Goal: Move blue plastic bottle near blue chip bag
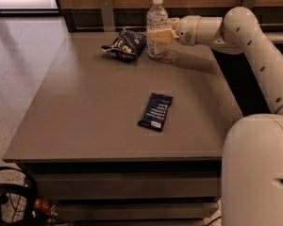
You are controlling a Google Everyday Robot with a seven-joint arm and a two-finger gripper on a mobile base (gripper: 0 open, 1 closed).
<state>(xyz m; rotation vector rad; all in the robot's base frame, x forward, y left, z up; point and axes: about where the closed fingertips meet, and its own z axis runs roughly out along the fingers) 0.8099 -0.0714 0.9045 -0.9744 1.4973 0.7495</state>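
Observation:
The blue plastic bottle [156, 25] stands upright at the far side of the table, clear with a white cap. My gripper [159, 35] reaches in from the right and is shut on the bottle's middle. The blue chip bag [125, 44], puffy and dark blue with white lettering, lies just left of the bottle, almost touching it.
A flat dark blue bar wrapper [155, 111] lies in the middle of the grey table [85, 121]. My white arm [254, 36] spans the right side and my base [257, 173] fills the lower right. A wooden wall runs behind the table. A black basket [9, 197] sits at lower left.

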